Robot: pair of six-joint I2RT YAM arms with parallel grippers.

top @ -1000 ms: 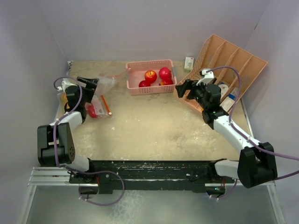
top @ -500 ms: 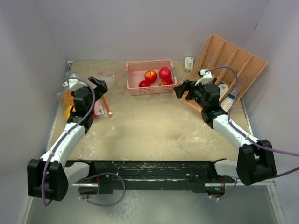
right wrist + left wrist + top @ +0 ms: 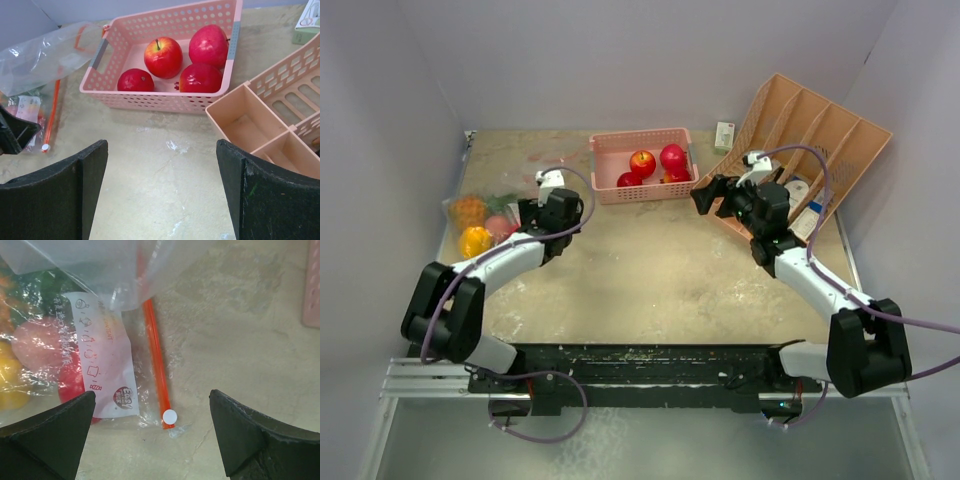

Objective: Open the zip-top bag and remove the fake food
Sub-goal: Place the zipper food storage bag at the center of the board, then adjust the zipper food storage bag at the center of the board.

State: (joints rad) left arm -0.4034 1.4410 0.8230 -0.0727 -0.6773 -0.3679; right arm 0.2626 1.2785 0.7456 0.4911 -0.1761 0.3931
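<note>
The bag (image 3: 102, 360) is lying flat at the far left of the table. The food inside it is bunching at its left end: an orange pineapple (image 3: 469, 209), a yellow pepper (image 3: 475, 241) and something red (image 3: 500, 226).

I am holding the left gripper (image 3: 556, 211) just right of the bag, jaws spread wide and gripping nothing. In its wrist view the orange zip (image 3: 155, 350) is running away from me between the fingers, with the white slider (image 3: 170, 415) at its near end. The part of the zip I can see is looking shut, so I am judging the opening step as not yet done.

To do that step well, I am planning to come down on the slider or on a single lip beside it, not on both layers. The other arm is not in place to pin the bag and keep it from dragging along.

Further right, the basket (image 3: 605, 188) is holding four red fruit (image 3: 642, 162), all lying outside the bag. The right gripper (image 3: 709, 193) is hovering just right of the basket, jaws wide and empty, with the rack (image 3: 820, 125) behind it.

The film is glaring and crumpling, so I am not making out how many pieces are in the bag. Loose plastic is folding over the far end of the zip, and I cannot tell whether it is parted there.
</note>
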